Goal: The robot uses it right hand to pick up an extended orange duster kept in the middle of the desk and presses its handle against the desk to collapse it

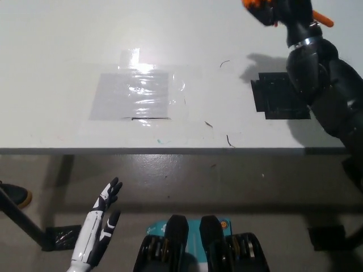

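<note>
Only bits of the orange duster [256, 8] show at the top edge of the head view, orange fluff on the left of the black right hand [290, 12] and an orange piece on its right. That hand is raised over the white desk [68, 51] at the upper right and appears shut on the duster; most of the duster is out of frame. Its shadow falls on the desk below it. My white left hand [99, 229] hangs below the desk's front edge at the lower left, fingers apart, holding nothing.
A clear taped plastic patch [133, 93] lies at the desk's middle left. A black taped square [281, 96] sits at the right, under my right forearm. The desk's front edge runs across the middle; the floor and a dark shoe [14, 195] show below.
</note>
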